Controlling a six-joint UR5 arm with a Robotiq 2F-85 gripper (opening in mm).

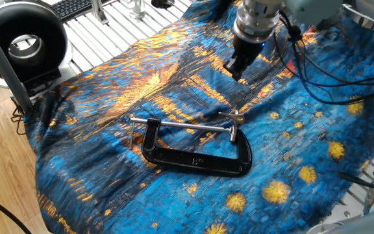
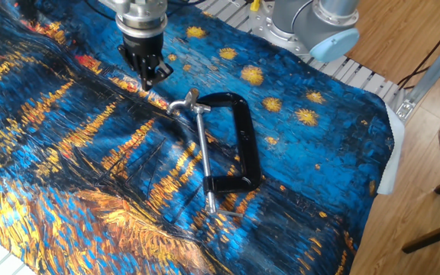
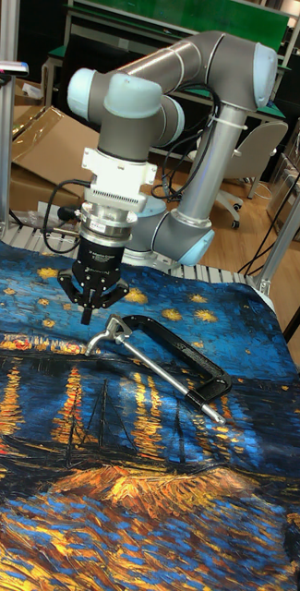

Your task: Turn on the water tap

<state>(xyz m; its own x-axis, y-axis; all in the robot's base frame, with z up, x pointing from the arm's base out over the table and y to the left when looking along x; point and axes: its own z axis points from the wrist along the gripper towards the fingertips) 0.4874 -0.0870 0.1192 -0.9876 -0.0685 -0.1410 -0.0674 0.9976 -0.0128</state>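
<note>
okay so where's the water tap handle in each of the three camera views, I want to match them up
One fixed view: the water tap lies right of centre, at the right end of the long silver screw.
The other fixed view: the tap is above centre, at the screw's upper end.
Tall fixed view: the tap is left of centre, just below the gripper.
Shared landmark: the black C-clamp frame.

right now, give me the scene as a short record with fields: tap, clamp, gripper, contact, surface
tap: water tap, a short silver crossbar handle on a silver hub, at the end of the clamp's long silver screw
clamp: black C-clamp lying flat, nothing visible in its jaw
gripper: gripper above the cloth, beside the tap, fingers close together; shut
contact: none; gripper clear of the tap in all three views
surface: blue and gold starry-night cloth, wrinkled
</note>
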